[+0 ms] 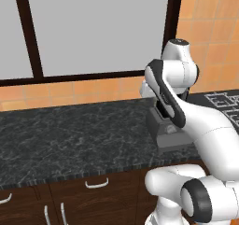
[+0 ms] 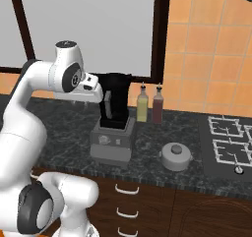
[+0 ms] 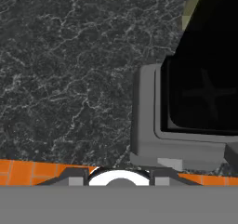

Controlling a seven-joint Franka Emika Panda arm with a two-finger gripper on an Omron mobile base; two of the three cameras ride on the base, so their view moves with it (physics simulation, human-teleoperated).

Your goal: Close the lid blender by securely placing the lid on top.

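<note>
Right base view shows the blender point(image 2: 113, 133) standing on the bench point(image 2: 64, 133): a boxy grey base with a round dial on its front face, and above it a tall glossy black jar with a handle down one side. The claw point(image 2: 98, 94) sits at the end of the white arm, level with the upper part of the jar and just beside its handle side; its jaws stand apart, and I cannot tell whether anything is pinched between them. Beyond the jar from the claw stand two slim bottles, one yellowish point(image 2: 142, 104) and one dark red point(image 2: 158, 106), against orange square wall tiles. Lower down and farther off on that side rests a small round grey lidded pot point(image 2: 176, 156), and past it a black stove top point(image 2: 227, 147) with pale wire grates. The bench is black stone with fine white veining and a rough front edge. In the hand view the blender point(image 3: 186, 121) lies ahead, its jar mouth open and dark.
</note>
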